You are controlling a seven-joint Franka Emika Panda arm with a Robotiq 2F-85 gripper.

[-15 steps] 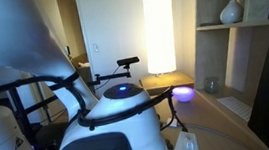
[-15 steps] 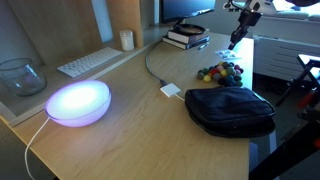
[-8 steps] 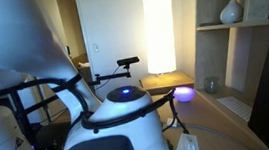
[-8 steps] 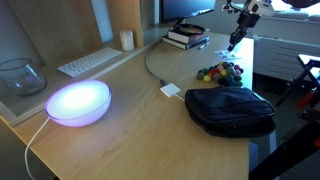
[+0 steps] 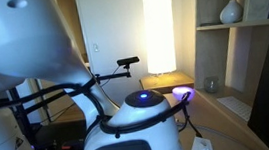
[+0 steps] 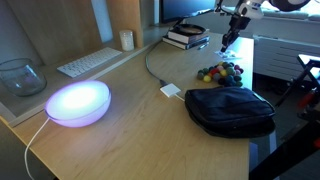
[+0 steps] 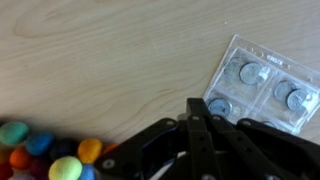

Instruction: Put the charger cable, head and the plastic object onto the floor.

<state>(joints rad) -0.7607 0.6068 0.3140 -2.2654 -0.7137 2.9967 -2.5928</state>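
jaws shifted over, closed, just beside plastic object.

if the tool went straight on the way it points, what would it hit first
Likely the wooden tabletop right beside the clear plastic pack's corner; the shut tool points down there, but depth is unclear.

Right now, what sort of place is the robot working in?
Probably a home office: a wooden desk with a keyboard and a monitor, plus shelves holding a vase.
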